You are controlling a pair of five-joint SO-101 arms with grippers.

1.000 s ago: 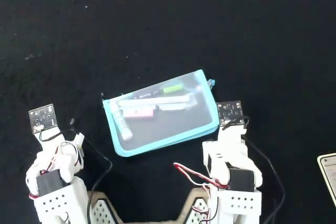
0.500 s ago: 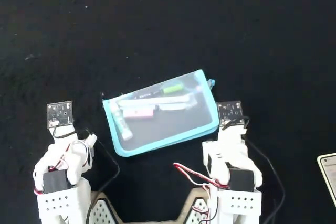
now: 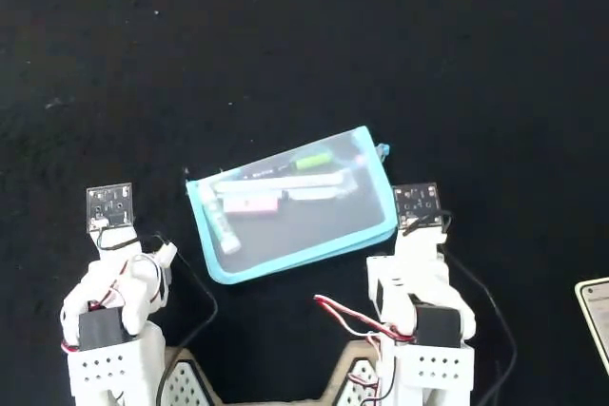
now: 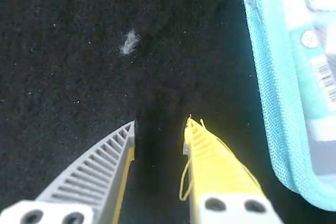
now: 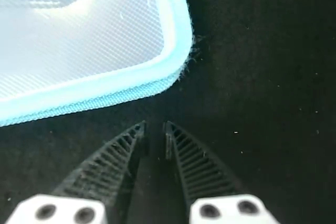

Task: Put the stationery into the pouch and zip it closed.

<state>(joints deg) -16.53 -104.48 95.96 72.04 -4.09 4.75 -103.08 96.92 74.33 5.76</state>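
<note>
A clear pouch with a light blue edge lies flat mid-table, its zipper pull at the far right corner. Inside it I see a green marker, a white pen, a pink eraser and a glue stick. The left arm is folded back left of the pouch. My left gripper is open over bare cloth, with the pouch's edge beside it. The right arm is folded at the pouch's near right corner. My right gripper is shut and holds nothing, just short of that corner.
Black cloth covers the whole table. A pale card pokes in at the right edge. A speck of lint lies ahead of the left gripper.
The left arm has swung a little to the right, toward the pouch, then held still. The right arm and the pouch have not moved.
</note>
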